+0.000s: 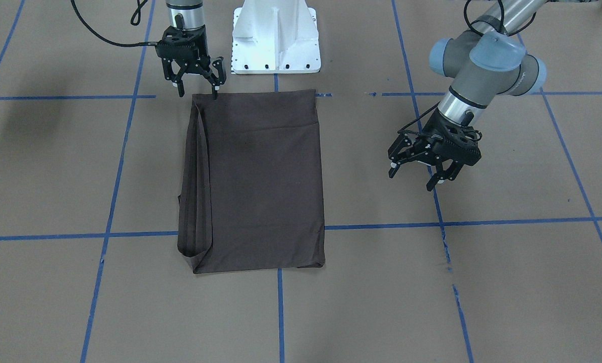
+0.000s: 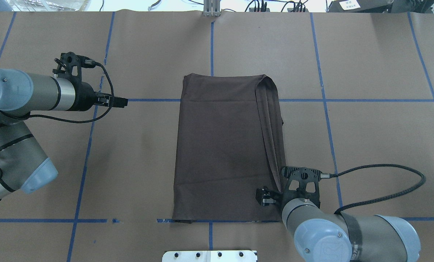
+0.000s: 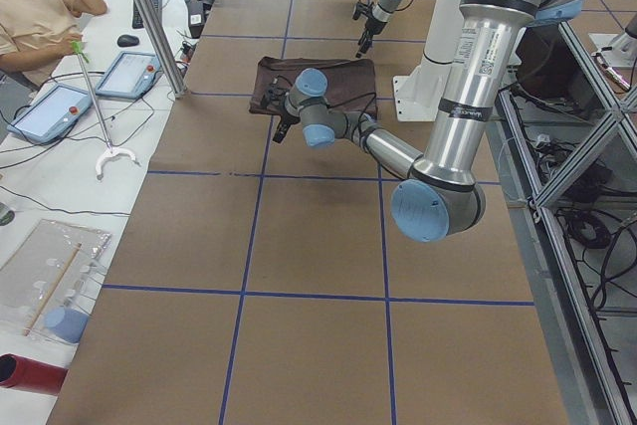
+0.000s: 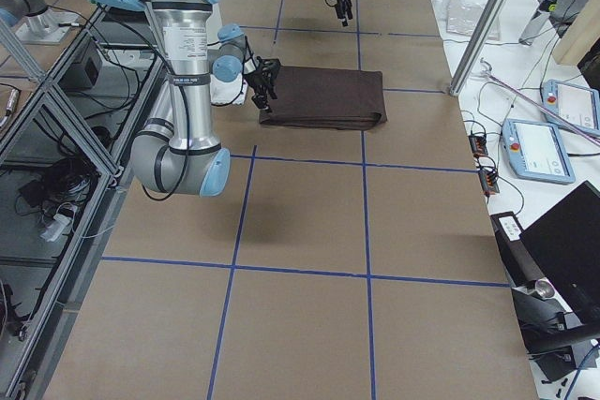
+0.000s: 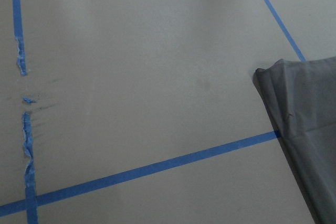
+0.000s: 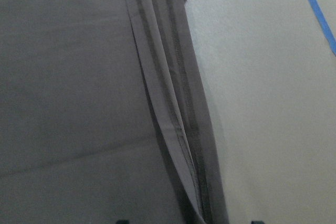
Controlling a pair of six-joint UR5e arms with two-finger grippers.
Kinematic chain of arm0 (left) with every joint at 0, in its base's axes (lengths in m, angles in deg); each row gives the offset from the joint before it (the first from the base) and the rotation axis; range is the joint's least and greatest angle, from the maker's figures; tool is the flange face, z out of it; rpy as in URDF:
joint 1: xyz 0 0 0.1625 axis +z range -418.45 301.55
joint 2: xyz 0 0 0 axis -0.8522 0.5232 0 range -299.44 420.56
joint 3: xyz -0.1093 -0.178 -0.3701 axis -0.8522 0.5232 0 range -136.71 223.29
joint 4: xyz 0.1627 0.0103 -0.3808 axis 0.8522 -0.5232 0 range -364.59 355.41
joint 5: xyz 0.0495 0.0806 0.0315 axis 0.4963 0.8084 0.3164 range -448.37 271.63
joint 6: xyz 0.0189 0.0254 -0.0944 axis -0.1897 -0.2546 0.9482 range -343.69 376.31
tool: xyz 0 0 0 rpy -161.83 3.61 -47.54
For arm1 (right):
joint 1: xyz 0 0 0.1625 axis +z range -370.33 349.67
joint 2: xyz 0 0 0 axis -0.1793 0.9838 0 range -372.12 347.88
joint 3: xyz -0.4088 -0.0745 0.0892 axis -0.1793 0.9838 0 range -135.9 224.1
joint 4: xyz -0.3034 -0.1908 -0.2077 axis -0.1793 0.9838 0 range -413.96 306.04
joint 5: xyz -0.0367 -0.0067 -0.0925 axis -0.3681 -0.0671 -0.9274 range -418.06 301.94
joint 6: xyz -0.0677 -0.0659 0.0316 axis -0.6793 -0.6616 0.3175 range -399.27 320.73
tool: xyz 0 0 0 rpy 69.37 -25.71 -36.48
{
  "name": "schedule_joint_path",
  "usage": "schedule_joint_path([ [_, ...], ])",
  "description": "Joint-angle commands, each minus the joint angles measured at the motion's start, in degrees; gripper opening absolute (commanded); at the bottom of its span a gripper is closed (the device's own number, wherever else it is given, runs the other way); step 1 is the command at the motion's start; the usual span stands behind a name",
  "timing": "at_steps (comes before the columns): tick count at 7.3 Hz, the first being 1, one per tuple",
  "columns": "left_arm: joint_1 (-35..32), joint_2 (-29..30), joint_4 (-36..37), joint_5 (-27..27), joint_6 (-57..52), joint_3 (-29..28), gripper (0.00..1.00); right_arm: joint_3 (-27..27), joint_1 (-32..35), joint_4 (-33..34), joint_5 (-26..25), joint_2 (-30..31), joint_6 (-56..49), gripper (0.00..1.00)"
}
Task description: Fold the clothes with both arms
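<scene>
Right gripper (image 1: pixel 198 86), jaws spread wide, stands beside the white pedestal (image 1: pixel 276 38), one fingertip at the pedestal-side corner of the folded dark brown T-shirt (image 1: pixel 255 181), which lies flat before the pedestal; contact cannot be confirmed. Left gripper (image 1: pixel 413 177), likewise spread, hangs farther from the pedestal, clear of cloth. Overhead view: wrists largely conceal both grippers' fingers.

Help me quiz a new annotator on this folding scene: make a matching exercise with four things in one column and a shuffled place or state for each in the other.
1. T-shirt
2. left gripper
3. right gripper
4. pedestal base

A. open over bare table, apart from the T-shirt
B. white, at the robot's side of the table
C. dark brown, folded flat into a rectangle
D. open, at a T-shirt corner on the robot's side

Pairs: 1-C, 2-A, 3-D, 4-B
</scene>
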Motion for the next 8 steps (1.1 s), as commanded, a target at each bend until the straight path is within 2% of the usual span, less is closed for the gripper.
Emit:
schedule_joint_path([
  [1, 0.26, 0.03, 0.0, -0.07, 0.0, -0.32, 1.0, 5.09, 4.49, 5.64, 4.24, -4.98, -10.89, 1.0],
  [2, 0.44, 0.03, 0.0, -0.07, 0.09, -0.32, 1.0, 5.64, 4.59, 10.22, 4.61, -6.4, -13.55, 1.0],
  [3, 0.53, 0.03, 0.0, -0.16, 0.09, -0.32, 1.0, 5.99, 4.59, 11.83, 6.26, -6.41, -13.76, 1.0],
  [7, 0.62, -0.06, 0.0, -0.07, 0.09, -0.32, 1.0, 7.31, 3.8, 12.2, 6.72, -6.06, -13.85, 1.0],
  [8, 0.62, -0.06, 0.0, -0.07, 0.09, -0.32, 1.0, 7.22, 3.88, 14.72, 6.63, -6.15, -15.67, 1.0],
])
